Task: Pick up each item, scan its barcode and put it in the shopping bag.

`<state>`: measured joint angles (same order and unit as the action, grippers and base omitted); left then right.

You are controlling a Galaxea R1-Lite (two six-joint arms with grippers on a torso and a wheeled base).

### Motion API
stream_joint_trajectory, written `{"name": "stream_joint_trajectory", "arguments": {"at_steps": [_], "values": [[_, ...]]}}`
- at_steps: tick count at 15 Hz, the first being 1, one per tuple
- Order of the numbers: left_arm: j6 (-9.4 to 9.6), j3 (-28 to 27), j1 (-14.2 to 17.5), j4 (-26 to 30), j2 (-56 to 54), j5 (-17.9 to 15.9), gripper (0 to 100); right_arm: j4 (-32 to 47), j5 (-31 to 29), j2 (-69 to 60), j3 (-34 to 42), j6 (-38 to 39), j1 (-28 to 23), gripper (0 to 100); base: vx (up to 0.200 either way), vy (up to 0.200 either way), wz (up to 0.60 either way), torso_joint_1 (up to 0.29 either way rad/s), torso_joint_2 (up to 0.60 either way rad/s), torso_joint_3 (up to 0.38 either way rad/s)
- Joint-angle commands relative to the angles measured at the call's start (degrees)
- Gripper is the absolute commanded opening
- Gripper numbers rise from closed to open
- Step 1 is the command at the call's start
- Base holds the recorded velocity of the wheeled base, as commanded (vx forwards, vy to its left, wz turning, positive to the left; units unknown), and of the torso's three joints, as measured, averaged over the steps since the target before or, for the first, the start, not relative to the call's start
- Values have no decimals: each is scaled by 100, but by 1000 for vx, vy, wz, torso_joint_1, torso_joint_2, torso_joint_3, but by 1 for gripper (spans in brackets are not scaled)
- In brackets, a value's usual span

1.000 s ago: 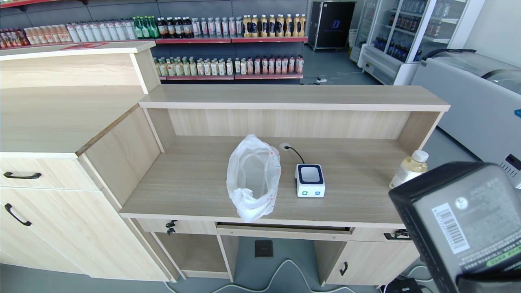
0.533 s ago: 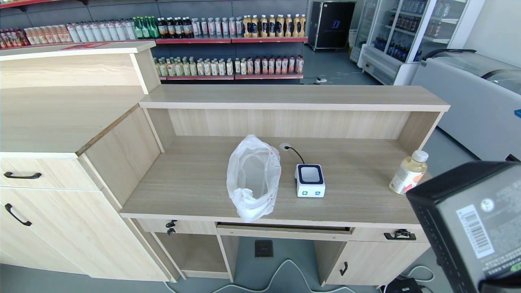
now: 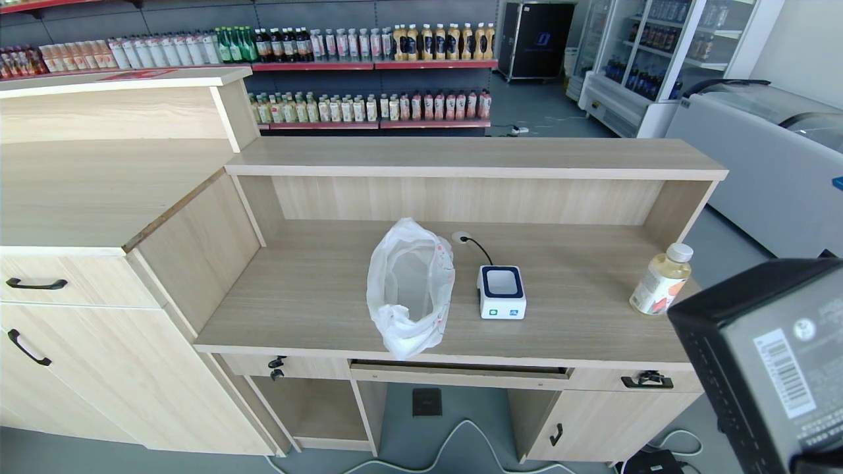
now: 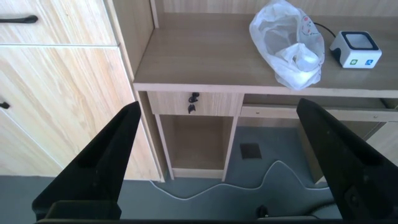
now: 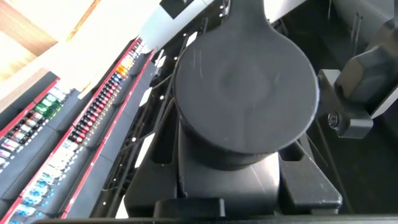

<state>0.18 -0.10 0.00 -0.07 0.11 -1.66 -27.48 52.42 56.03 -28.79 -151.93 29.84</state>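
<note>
Left gripper (image 4: 217, 165) hangs before the light wooden counter (image 3: 316, 289), jaws spread wide and empty. On the counter lies a white thin-plastic shopping bag (image 3: 409, 289), its red print unreadable. Just beside it sits a white square barcode scanner (image 3: 502, 291). A pale yellow, white-capped bottle (image 3: 660, 282) stands near the right edge. Right gripper (image 5: 227, 199) clasps a black plastic container (image 3: 744, 342), raised well apart from the scanner. The print on its white barcode label (image 3: 784, 374) is illegible.

I see one bag (image 3: 409, 289), one scanner (image 3: 502, 291) and one bottle (image 3: 660, 280) on one counter (image 3: 316, 289). One black item (image 3: 770, 362) with a barcode is close to me. Two red shelves (image 3: 369, 65) far back hold more drinks (image 3: 369, 108) than I can count.
</note>
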Motion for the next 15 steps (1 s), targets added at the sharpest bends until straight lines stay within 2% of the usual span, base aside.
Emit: {"name": "stream_joint_trajectory", "arguments": {"at_steps": [1, 13, 15], "values": [[-1, 1, 0, -1, -2, -1, 100, 6, 5, -22, 5, -3, 4, 0, 0, 0, 0, 0, 0, 0], [-1, 1, 0, -1, -2, -1, 100, 50, 207, -83, 58, -47, 4, 0, 0, 0, 0, 0, 0, 0], [-1, 1, 0, -1, -2, -1, 100, 93, 172, -22, -12, 340, -224, 0, 0, 0, 0, 0, 0, 0]]}}
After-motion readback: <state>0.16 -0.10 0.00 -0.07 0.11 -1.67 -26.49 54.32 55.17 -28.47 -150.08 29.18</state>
